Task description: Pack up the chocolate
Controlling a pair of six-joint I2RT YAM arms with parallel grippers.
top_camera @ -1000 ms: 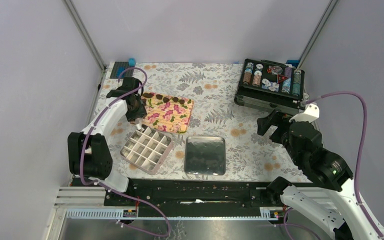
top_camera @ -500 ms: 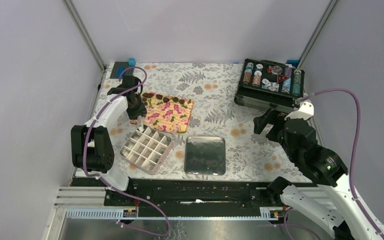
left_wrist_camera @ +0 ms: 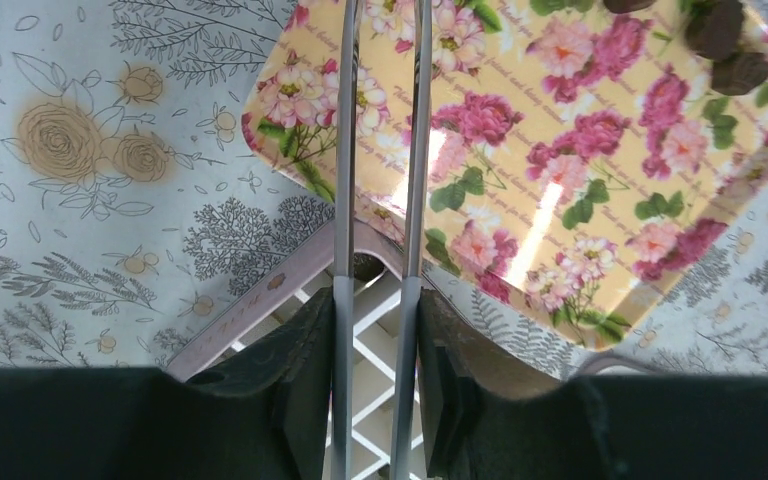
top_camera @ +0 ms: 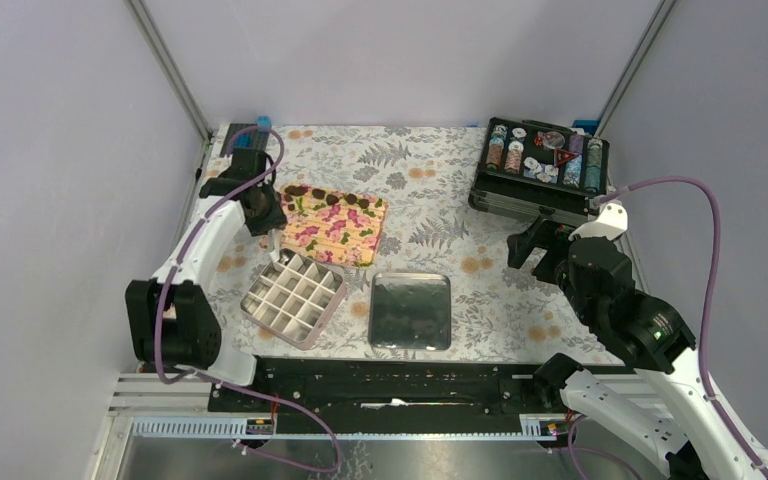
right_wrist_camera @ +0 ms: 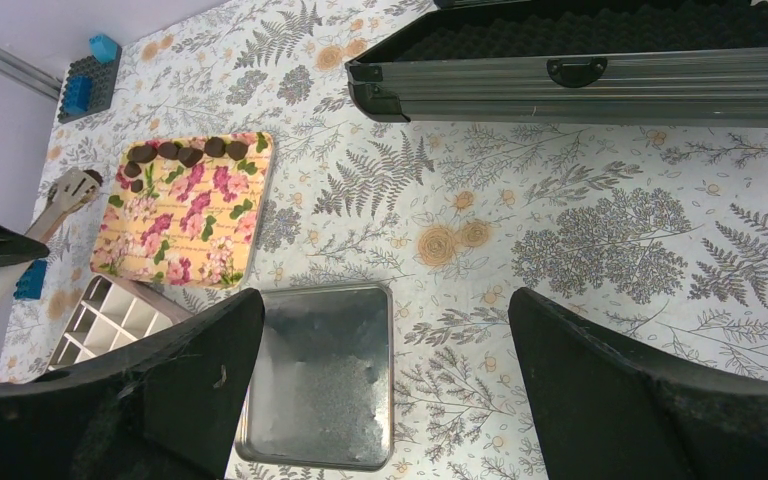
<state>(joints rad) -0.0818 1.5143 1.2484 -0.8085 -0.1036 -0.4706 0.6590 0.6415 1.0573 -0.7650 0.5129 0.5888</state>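
Left gripper [left_wrist_camera: 377, 320] clamps slim metal tongs [left_wrist_camera: 345, 150], blades narrow, beside the glossy floral tray [left_wrist_camera: 580, 200] of rounded chocolates [right_wrist_camera: 185, 152]; right gripper [right_wrist_camera: 385, 300] gapes wide.

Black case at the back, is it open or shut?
Open. From above, the black case shows poker chips inside; the right wrist view shows its foam lining.

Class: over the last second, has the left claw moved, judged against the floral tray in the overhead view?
Yes. The left claw, gripping tongs, shifted left, away from the floral tray.
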